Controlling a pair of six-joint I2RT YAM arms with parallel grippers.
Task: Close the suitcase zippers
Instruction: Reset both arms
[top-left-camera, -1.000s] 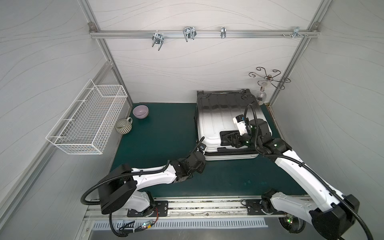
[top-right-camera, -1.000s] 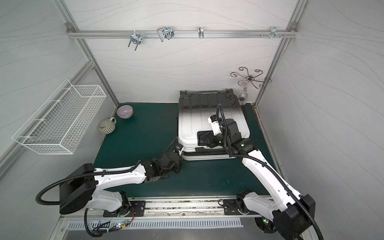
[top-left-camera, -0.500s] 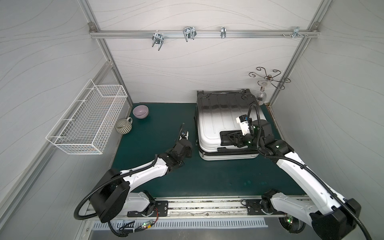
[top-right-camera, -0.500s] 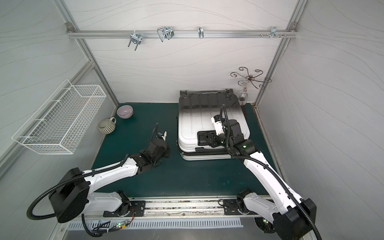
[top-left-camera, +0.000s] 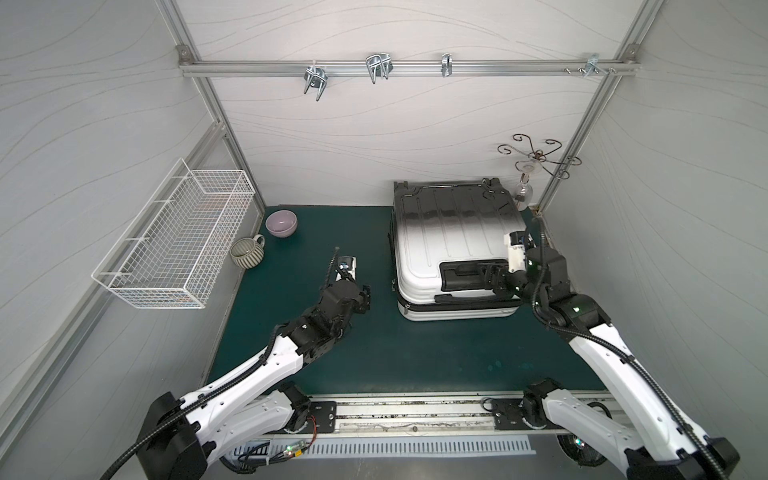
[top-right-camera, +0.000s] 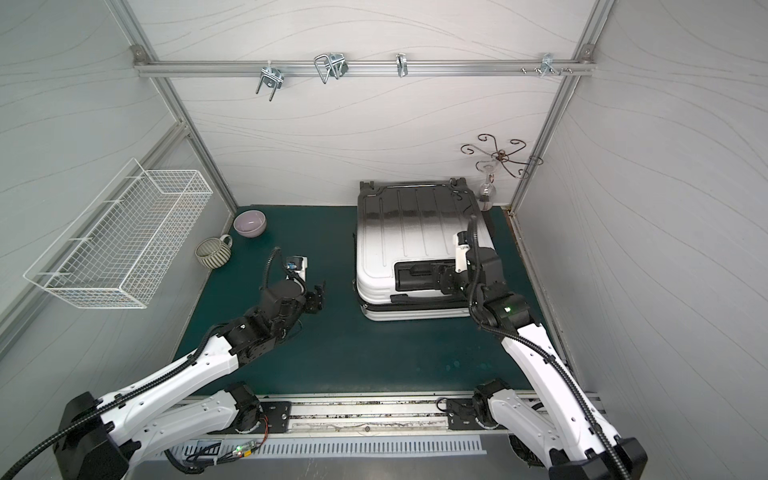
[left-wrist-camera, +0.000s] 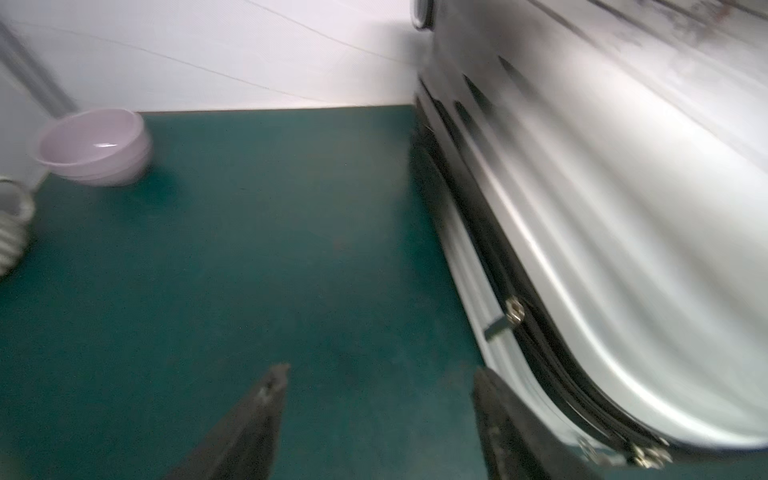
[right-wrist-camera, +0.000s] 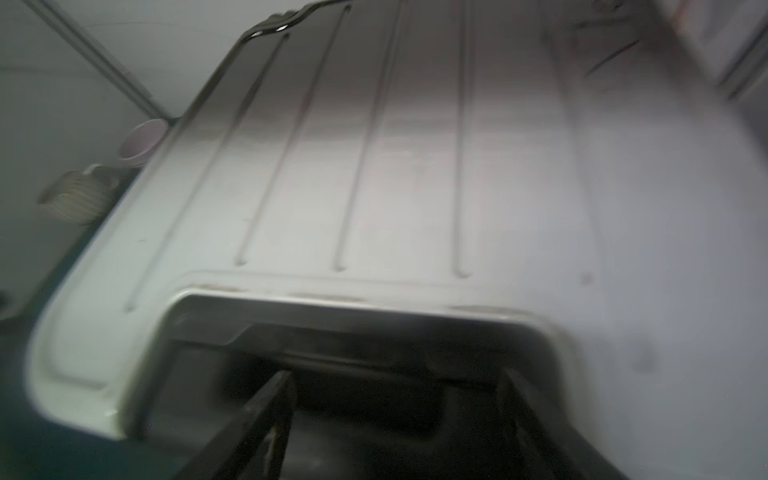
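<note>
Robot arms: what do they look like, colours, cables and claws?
Both the left arm and right arm have white shells, black joints and a ribbed black cable alongside. The left claw and right claw each have two slim dark tapered fingers.

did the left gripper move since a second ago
Yes. The left gripper has backed off the suitcase corner, toward the mug side.

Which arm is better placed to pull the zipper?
Probably left: the open left gripper is beside the ribbed white-to-black suitcase's seam, near a metal zipper pull; the right gripper is over its handle.
</note>
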